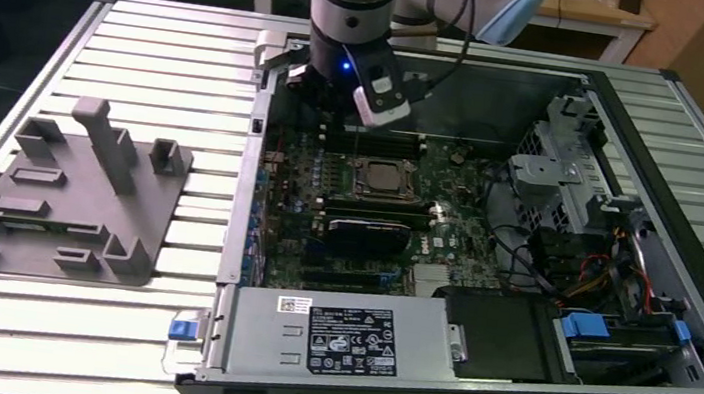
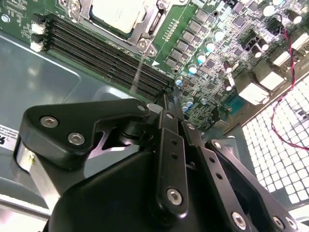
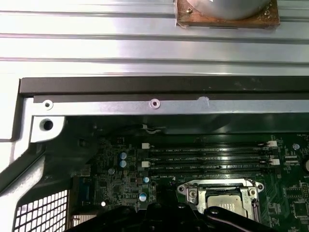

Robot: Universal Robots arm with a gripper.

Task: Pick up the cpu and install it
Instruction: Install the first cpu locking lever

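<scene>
Silver metal marked the top of the cpu (image 1: 381, 173), which lay flat and square inside the socket frame (image 2: 148, 23) on the green motherboard (image 1: 299, 243). As far as I could judge it was seated there, not carried.

1. Position of the pincer. My pincer (image 2: 163, 101) hung low inside the open case (image 1: 242, 199), close to the black memory slots (image 3: 207, 157). In the exterior view the cpu sat at roughly 5 o'clock from it, near but not touching.

2. State of the pincer. It was fully closed. I judged that it carried no load, since the chip rested in the socket.

3. Progress. Picking up and placing read as done, with the chip level and its edges inside the frame in both wrist views. The grey fixture tray (image 1: 35, 241) stood at 9 o'clock from the case, well apart from the cpu.

4. Open item. I could not tell whether the frame's latch was locked down — so I rated the installation as nearly complete rather than confirmed.
</scene>
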